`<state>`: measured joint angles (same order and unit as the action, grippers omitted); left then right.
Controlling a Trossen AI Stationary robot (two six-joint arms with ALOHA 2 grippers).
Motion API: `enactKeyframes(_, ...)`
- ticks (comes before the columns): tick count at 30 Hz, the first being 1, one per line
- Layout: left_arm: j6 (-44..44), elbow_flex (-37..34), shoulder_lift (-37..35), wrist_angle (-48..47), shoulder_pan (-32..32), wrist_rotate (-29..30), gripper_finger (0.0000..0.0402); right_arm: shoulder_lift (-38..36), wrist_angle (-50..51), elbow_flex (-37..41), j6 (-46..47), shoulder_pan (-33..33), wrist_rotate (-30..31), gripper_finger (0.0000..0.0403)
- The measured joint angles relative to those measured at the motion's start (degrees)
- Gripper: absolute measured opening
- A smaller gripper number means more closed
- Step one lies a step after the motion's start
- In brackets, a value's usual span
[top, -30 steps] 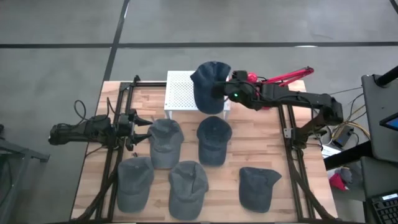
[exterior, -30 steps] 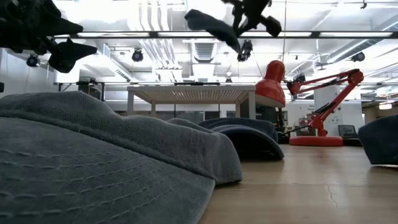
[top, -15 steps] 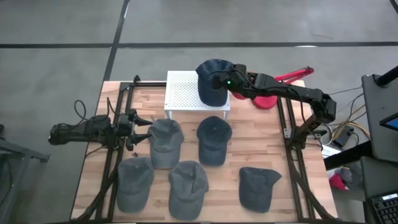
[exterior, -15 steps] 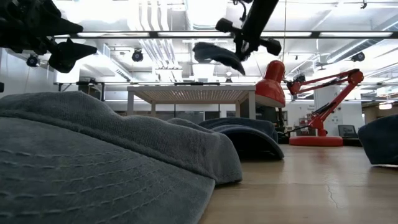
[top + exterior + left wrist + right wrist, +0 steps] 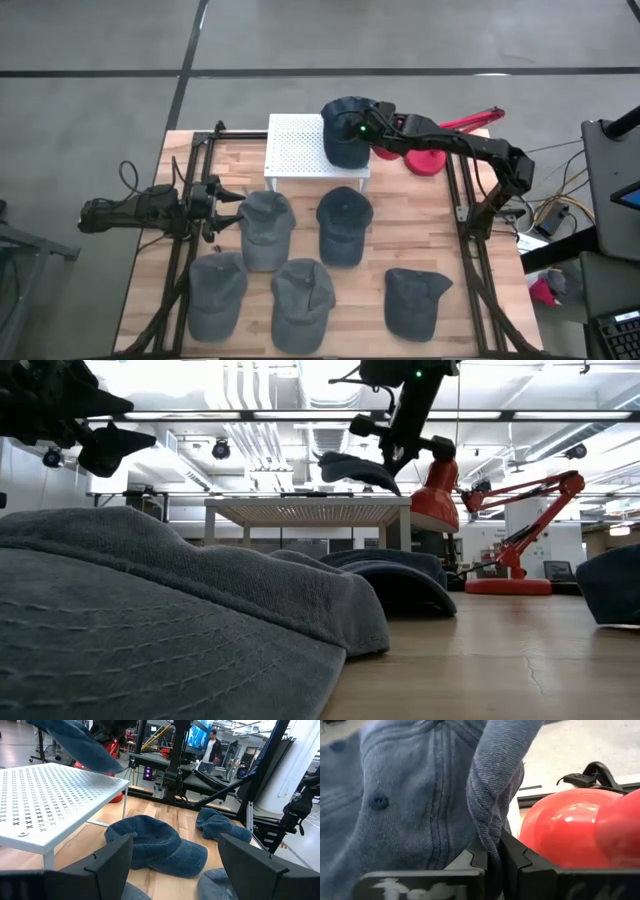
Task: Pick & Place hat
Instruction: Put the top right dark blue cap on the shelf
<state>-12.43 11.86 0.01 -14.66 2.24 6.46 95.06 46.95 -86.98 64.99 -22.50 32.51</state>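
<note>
— Wooden worktop (image 5: 400, 255), what's lying on it?

— Five blue caps in two loose rows: two (image 5: 266, 228) (image 5: 344, 224) just in front of a white perforated stand (image 5: 295, 148), three (image 5: 217, 293) (image 5: 302, 301) (image 5: 416, 301) nearer the front edge. A red desk lamp (image 5: 428, 160) sits beside the stand.

— And the hat being moved?

— The hat (image 5: 347, 130) hangs over the stand's right end, its fabric pinched in the right hand (image 5: 492, 857), which is clenched on a fold (the lamp's red shade is right behind it).

— The other arm?

— The left hand (image 5: 228, 206) waits at the worktop's left side, fingers spread, holding nothing.
</note>
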Motion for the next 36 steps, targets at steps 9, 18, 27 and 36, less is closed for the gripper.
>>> enactKeyframes(9, 0.01, 0.00, 0.00, 0.01, 0.00, 0.02, 0.0296, 0.46, 3.08, 0.02, 0.49, -0.25, 0.00, 0.0013)
enactKeyframes(18, 0.00, 0.00, 0.00, 0.00, 0.00, 0.01, 0.0296, 0.46, 3.71, 0.71, 1.09, -0.29, 0.30, 0.0013)
enactKeyframes(27, 0.00, 0.01, 0.00, 0.00, 0.00, 0.02, 0.0296, 0.46, 3.03, 1.92, 2.36, -0.27, -0.24, 0.0017)
enactKeyframes(36, 0.00, -0.01, 0.00, 0.02, 0.00, 0.02, 0.0296, 0.44, 2.96, 2.01, 0.74, -0.29, -1.36, 0.0072)
